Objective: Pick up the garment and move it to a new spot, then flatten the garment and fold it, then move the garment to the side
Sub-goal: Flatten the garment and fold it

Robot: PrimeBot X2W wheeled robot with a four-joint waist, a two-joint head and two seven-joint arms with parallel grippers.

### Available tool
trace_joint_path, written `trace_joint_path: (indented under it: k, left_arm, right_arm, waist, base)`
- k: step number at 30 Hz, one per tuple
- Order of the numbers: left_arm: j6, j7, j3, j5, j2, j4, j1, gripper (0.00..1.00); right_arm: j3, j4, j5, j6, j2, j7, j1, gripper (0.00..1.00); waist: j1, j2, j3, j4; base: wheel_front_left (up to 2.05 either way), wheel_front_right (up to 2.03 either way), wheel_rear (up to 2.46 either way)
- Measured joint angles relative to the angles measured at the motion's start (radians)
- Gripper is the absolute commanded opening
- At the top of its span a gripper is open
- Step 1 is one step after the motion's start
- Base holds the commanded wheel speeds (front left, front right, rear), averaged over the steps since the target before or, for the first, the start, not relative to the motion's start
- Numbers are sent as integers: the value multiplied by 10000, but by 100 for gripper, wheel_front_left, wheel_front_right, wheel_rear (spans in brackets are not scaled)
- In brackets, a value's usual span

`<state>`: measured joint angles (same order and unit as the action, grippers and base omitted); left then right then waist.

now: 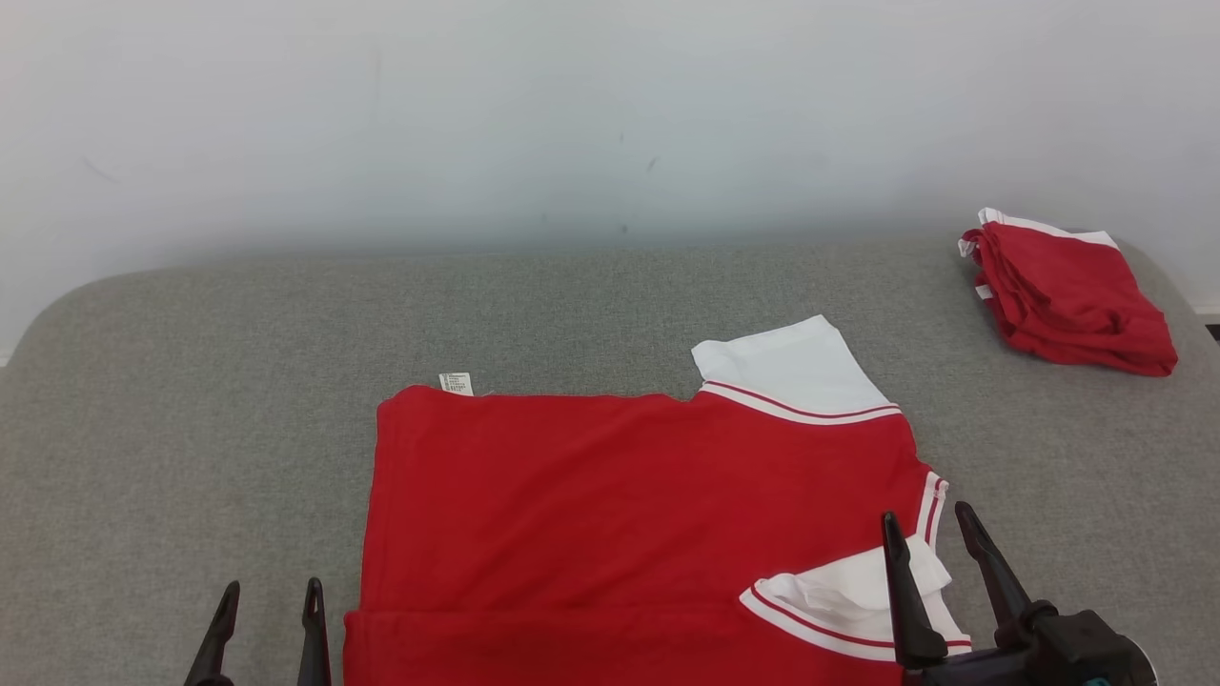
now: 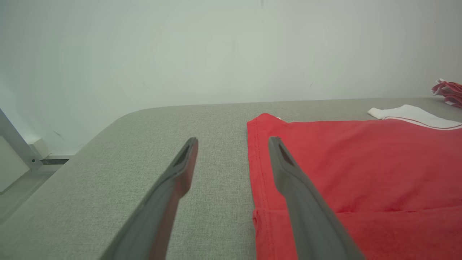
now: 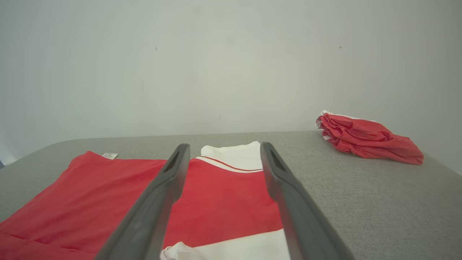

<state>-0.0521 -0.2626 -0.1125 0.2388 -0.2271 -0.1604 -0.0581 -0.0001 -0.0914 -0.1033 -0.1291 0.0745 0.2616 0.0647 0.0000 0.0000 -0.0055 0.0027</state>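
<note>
The garment (image 1: 629, 505) is a red shirt with white, red-striped sleeves, lying flat on the grey padded table (image 1: 191, 381). Its lower edge is folded up near the front. In the left wrist view the garment (image 2: 361, 169) lies to the right, and in the right wrist view the garment (image 3: 223, 195) spreads beneath the fingers. My left gripper (image 1: 267, 595) stands open just left of the shirt's left edge, holding nothing. Over the near white sleeve at the shirt's right side, my right gripper (image 1: 929, 524) is open and empty too.
A second red and white garment (image 1: 1067, 291) lies bunched at the table's far right corner, also visible as a red bundle (image 3: 364, 139) in the right wrist view. A pale wall rises behind the table. Bare grey surface lies left of the shirt and beyond it.
</note>
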Motion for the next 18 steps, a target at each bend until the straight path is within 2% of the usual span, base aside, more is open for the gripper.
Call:
trace_joint_path:
  k: [8,13,18]
  left_arm:
    - [280,0,240,159,58,-464,397,100]
    - [642,148,336,410,-242,-819,1492,100]
    - [1124,709,303,650,-596,-1348,3149,100]
  right_arm:
    - [121,-453,-217,0,59,2,-489,100]
    - [384,-1248,-449,0,502,21,-1838,100]
    - [748,-2566,-616,0,924,-12,-3688,100]
  waist:
    - [0,0,83,-128]
    - [0,0,394,-261]
    - [0,0,917,-380]
  base:
    - [0,0,0]
    - [0,0,0]
    - [0,0,0]
